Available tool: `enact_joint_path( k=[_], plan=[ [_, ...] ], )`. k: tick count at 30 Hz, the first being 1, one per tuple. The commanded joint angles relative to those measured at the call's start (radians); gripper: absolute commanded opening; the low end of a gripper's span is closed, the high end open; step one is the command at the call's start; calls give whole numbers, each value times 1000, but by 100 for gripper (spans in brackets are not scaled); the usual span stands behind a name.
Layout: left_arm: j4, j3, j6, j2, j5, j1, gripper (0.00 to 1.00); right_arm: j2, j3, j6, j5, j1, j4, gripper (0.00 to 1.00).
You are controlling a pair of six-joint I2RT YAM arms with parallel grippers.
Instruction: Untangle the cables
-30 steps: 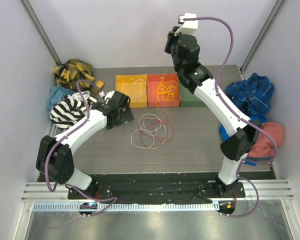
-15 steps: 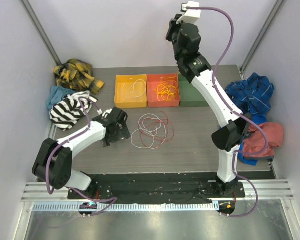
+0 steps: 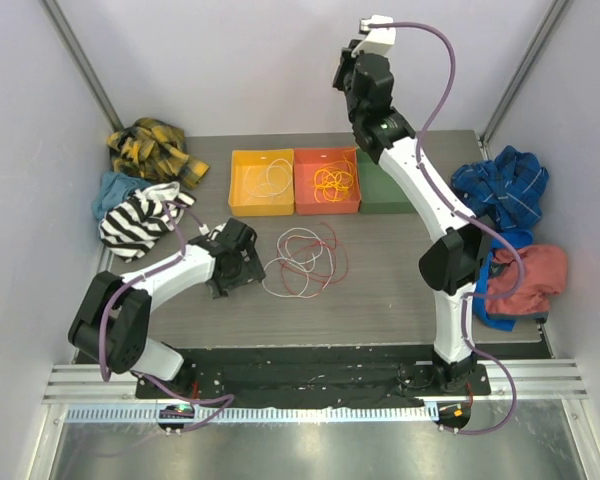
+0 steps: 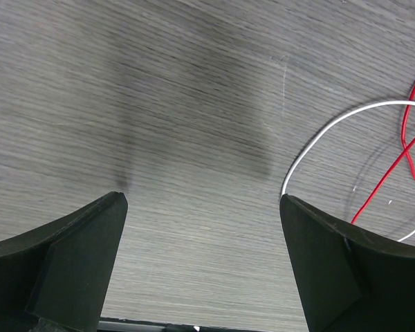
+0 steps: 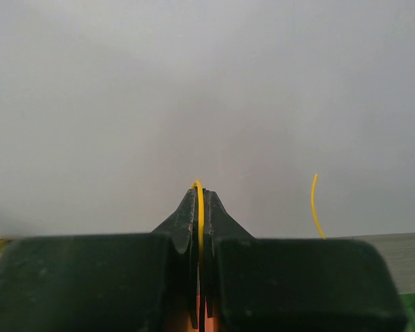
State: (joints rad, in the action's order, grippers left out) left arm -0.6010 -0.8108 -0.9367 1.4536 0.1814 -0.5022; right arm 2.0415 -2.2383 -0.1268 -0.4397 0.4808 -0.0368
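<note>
Left gripper [image 4: 202, 200] low over wood-grain table [image 3: 400, 290], jaws spread wide, nothing between them. Red-and-white cable tangle [image 3: 302, 262] mid-table, just right of it; white loop [image 4: 330, 124] near right fingertip. Right gripper [image 5: 200, 190] high above far trays, jaws pressed together, pinching yellow cable [image 5: 200, 214]. Orange tray [image 3: 327, 208] holds yellow-orange coil [image 3: 331, 180]; yellow tray [image 3: 260, 209] holds white cable [image 3: 272, 178]; green tray [image 3: 376, 196] partly behind right arm. Striped cloth [image 3: 138, 220] far left, blue cloth [image 3: 502, 185] far right.
</note>
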Motion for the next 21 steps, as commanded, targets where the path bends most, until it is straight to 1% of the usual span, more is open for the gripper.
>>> enact_joint_path(
  k=[1, 6, 14, 21],
  plan=[
    [47, -1, -11, 11, -20, -2, 99, 25, 77, -40, 32, -4, 86, 1],
    [63, 4, -11, 19, -29, -2, 98, 40, 180, -111, 59, -5, 104, 1],
    [81, 15, -20, 27, -49, -19, 98, 25, 348, -154, 90, 16, 143, 1],
    [96, 15, -24, 33, -59, -36, 97, -6, 417, -165, 96, 70, 164, 1]
  ],
)
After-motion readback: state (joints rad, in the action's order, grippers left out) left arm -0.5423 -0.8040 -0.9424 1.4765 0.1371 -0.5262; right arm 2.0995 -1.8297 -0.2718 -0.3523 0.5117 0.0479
